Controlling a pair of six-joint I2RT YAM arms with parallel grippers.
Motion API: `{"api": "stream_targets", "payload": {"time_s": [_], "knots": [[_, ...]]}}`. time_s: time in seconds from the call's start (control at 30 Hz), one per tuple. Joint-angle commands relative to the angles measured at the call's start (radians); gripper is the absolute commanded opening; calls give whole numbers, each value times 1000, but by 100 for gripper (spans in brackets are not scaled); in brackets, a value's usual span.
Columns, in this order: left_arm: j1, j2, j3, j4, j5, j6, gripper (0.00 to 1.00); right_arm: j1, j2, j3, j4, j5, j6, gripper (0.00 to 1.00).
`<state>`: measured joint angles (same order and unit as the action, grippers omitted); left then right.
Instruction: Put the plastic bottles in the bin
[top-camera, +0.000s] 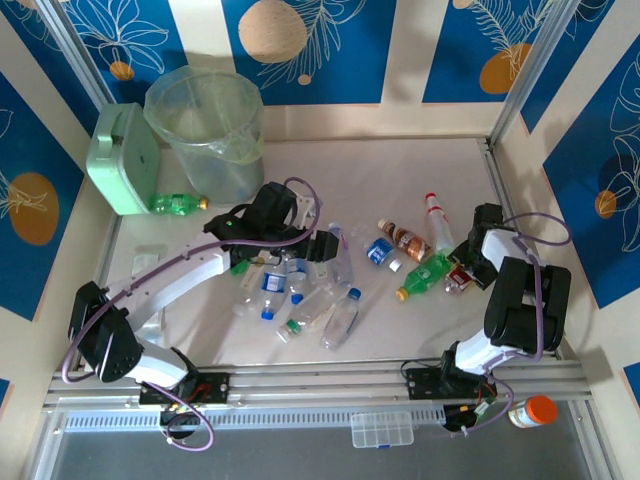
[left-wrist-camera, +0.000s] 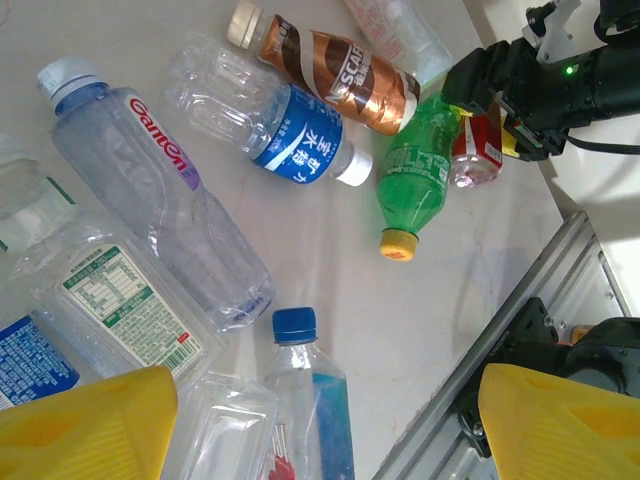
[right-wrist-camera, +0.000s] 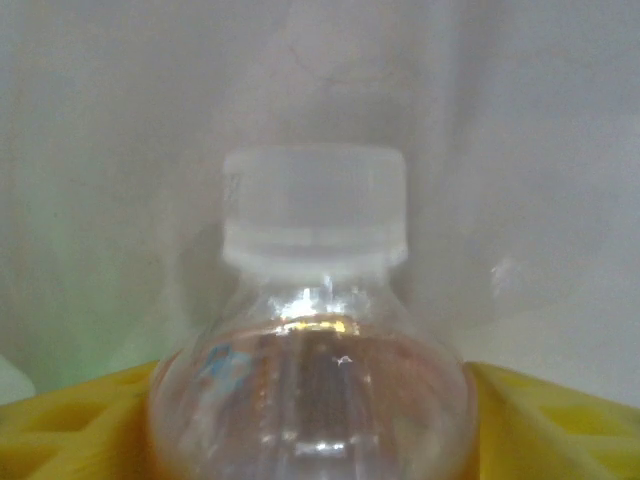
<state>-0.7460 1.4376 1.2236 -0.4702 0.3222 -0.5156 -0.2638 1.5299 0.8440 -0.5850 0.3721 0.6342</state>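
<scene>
Where print can be read, the left wrist view gives the most. A long clear bottle (left-wrist-camera: 150, 190) with a pale cap carries "Ganten" in red. The brown bottle (left-wrist-camera: 335, 70) at the top shows "SCAF", the rest of the word wrapped out of sight. A clear bottle with a blue label (left-wrist-camera: 300, 145) bears white Chinese characters. A flat clear bottle (left-wrist-camera: 120, 310) at lower left has a green-edged table of print too fine to read. A green bottle with a yellow cap (left-wrist-camera: 415, 185) lies right of centre, just beside the brown one. The left jaws are spread wide at the bottom corners of that view, with nothing gripped between them, and a blue-capped bottle (left-wrist-camera: 305, 390) is cut off by the lower edge.

In the right wrist view a white-capped clear bottle (right-wrist-camera: 315, 300) sits between the right jaws, its shoulders against both yellow pads (right-wrist-camera: 80, 420). I cannot tell whether they pinch it, and its reddish label is blurred.

From above, most of the plastic bottles (top-camera: 300, 290) lie mid-frame on the table (top-camera: 400, 165). The bin (top-camera: 205, 130), at upper left, holds a clear bag liner. A green bottle by the bin (top-camera: 178, 204) lies at its foot, beside a mint-green container (top-camera: 122, 160).
</scene>
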Motion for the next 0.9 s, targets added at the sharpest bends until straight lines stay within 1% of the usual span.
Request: {"api": "stream_targets", "payload": {"time_s": [0.0,0.1,0.27,0.37,0.57,0.7,0.8,0.87], "knots": [[20,-34,-12,29,32,7,79,-1,-15,32,-24,-17,3,78],[27,-34,-14,33,38,5,79,-8,-26,55,-59,-13,49,76],[37,-35,-16,38,44,0,79,-8,-12,89,-114,27,126,65],[43,-42,-18,43,44,-1,79,-11,7,87,-111,30,134,64],[49,-39,-23,45,44,-1,79,-18,58,75,-83,-1,108,67],[51,-36,-24,49,48,-2,79,-18,63,66,-72,-8,96,66],[51,-34,-23,51,47,-1,79,-18,38,64,-76,11,105,55],[53,-32,-22,51,46,0,79,-18,10,66,-82,19,113,47]]}}
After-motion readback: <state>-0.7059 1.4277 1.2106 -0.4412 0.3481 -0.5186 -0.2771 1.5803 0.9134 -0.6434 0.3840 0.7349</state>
